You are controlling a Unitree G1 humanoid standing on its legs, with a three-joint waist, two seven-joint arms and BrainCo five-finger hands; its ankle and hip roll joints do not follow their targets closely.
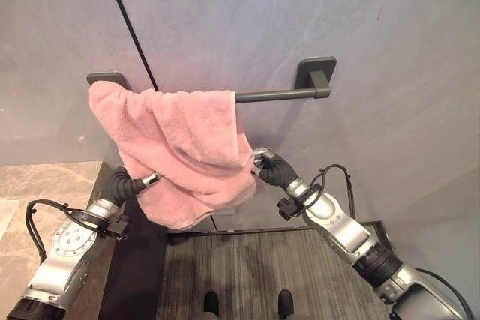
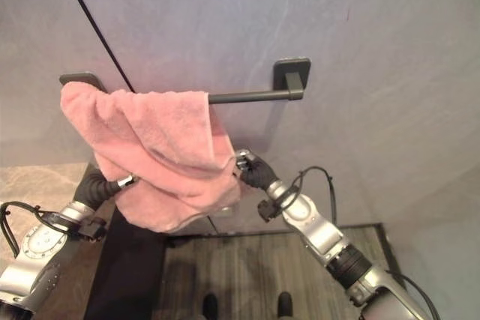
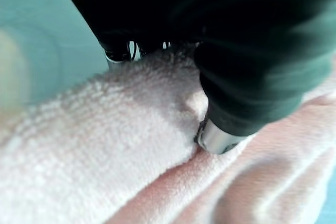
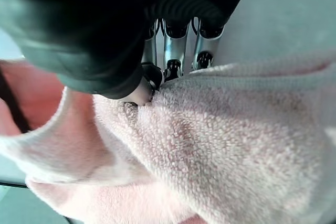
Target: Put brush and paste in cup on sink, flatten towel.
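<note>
A pink towel (image 1: 180, 140) hangs bunched and creased over the left part of a dark wall bar (image 1: 277, 96). My left hand (image 1: 150, 179) is at the towel's lower left edge. In the left wrist view its thumb (image 3: 220, 137) presses into the cloth (image 3: 105, 145) while the fingers run behind it. My right hand (image 1: 262, 160) holds the towel's right edge at mid height. The right wrist view shows its thumb (image 4: 139, 93) on the front of the towel (image 4: 220, 140) and its fingers (image 4: 176, 51) behind, pinching the cloth.
A beige stone countertop (image 1: 45, 185) lies at the lower left, with a dark cabinet side (image 1: 139, 260) below it. A grey striped mat (image 1: 255, 267) covers the floor under the bar. The bar's right half is bare, ending in a square wall mount (image 1: 315, 73).
</note>
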